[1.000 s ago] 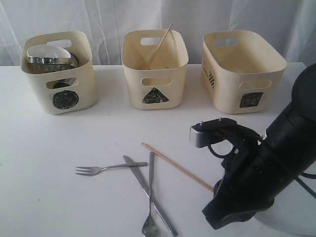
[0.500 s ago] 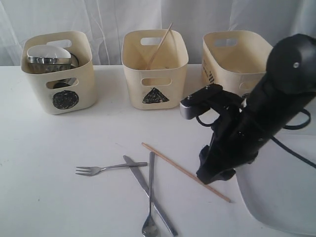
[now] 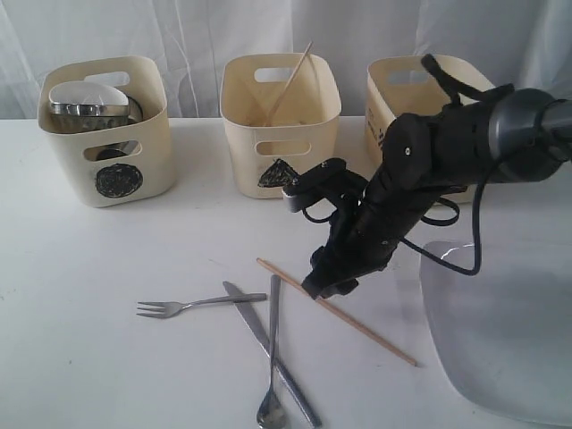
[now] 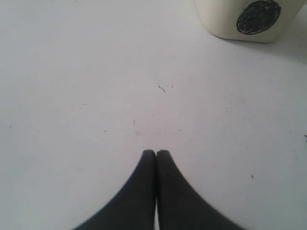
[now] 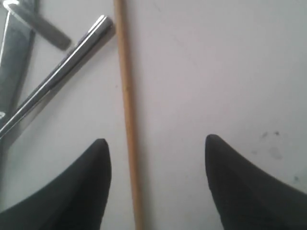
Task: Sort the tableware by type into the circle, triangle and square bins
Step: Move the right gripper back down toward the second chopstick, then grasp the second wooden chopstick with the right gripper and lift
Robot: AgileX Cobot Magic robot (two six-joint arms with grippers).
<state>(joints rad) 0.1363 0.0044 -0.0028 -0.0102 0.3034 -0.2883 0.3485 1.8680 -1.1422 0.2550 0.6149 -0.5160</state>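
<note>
Circle bin (image 3: 67,156) upper left: steel bowls (image 3: 89,109), white bowl (image 3: 85,92). Triangle bin (image 3: 241,134): chopstick (image 3: 290,82). Right gripper (image 5: 154,146) wide over second chopstick (image 5: 125,96); left gripper (image 4: 156,154) pinched.

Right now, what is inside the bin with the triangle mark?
One wooden chopstick leans in the triangle bin, with its tip rising above the back rim. The front wall covers the bottom, so I cannot tell whether anything else lies there.
</note>
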